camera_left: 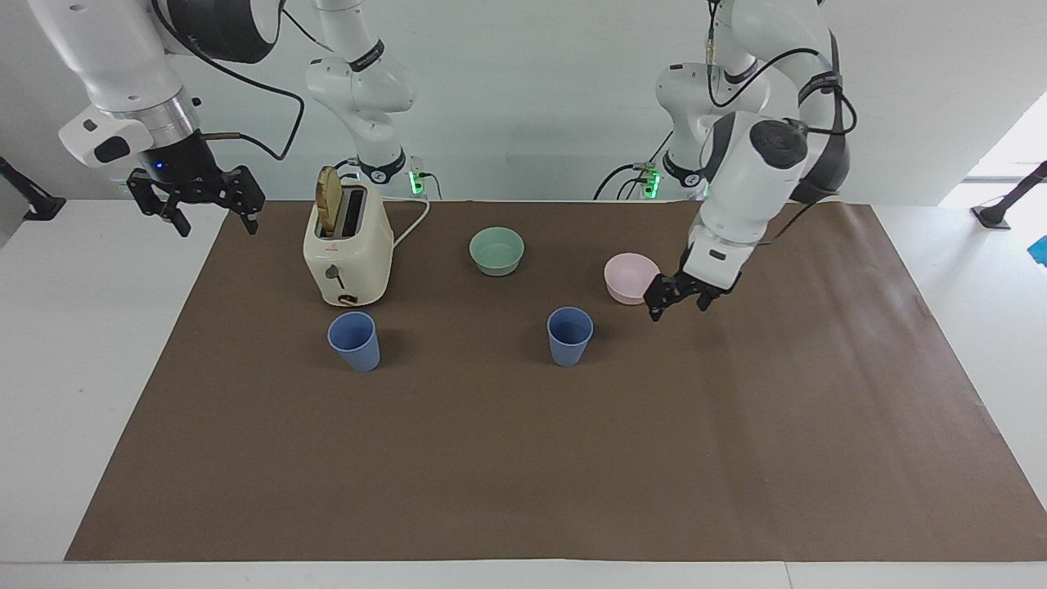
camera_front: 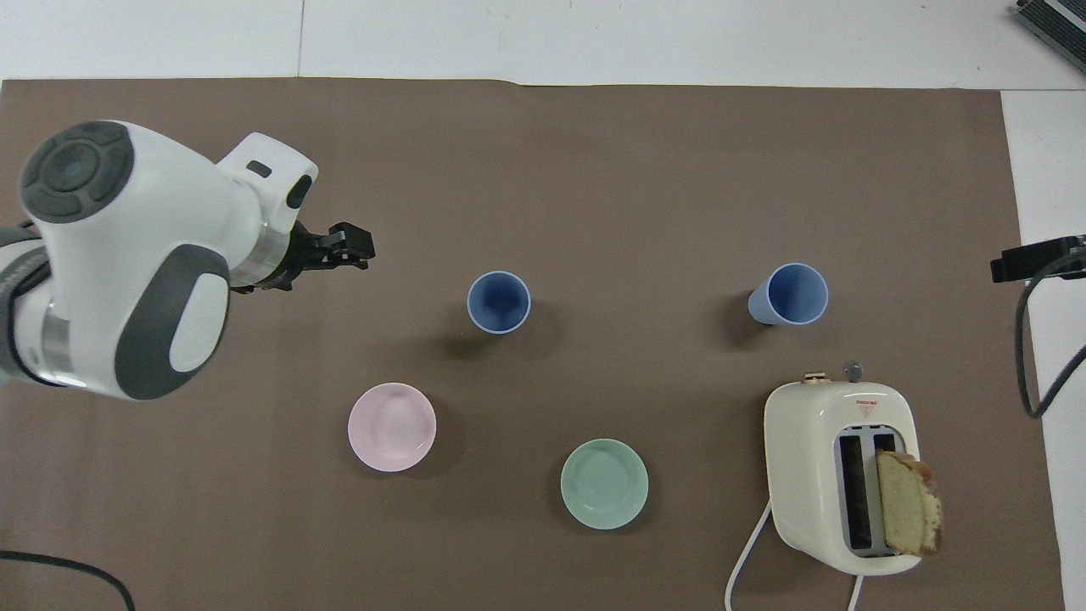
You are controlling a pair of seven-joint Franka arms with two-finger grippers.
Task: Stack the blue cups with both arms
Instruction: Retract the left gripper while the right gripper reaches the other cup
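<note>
Two small matte blue tapered plastic cups upright and well apart on the brown-covered tabletop (camera_left: 736,458): one (camera_left: 570,335) near the left claw (camera_left: 678,301), toward the right arm's end from it; the other (camera_left: 354,341) just beside the cream toaster (camera_left: 347,249). Left claw spread wide, empty, beside the pink bowl (camera_left: 628,277). Right claw (camera_left: 198,204) spread wide, empty, raised over the mat's edge at its own end.

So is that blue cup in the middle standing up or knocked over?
Upright. The middle blue cup stands on its base on the brown mat, its open mouth up, alone and empty.
</note>
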